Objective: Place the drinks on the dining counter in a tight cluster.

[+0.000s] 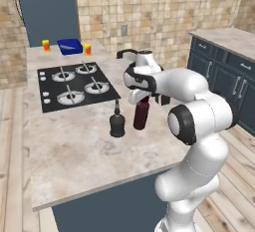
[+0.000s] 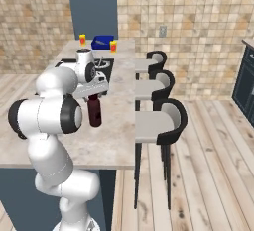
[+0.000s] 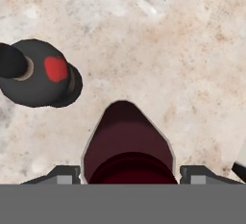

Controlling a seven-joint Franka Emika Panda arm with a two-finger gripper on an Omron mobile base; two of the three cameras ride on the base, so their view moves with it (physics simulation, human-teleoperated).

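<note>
Red bottle [image 1: 141,115] stands by black bottle [image 1: 117,124] at its 3 o'clock on worktop [image 1: 74,151], pincer [image 3: 129,174] spread around it; water bottle unplaced.

White rounded arm [image 1: 199,126], dark joints

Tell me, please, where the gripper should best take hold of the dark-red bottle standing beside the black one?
Grip the dark-red bottle on its upper body from straight above: it stands upright and the gripper already straddles it, jaws either side. The squat black bottle stands apart, leaving finger room.
</note>
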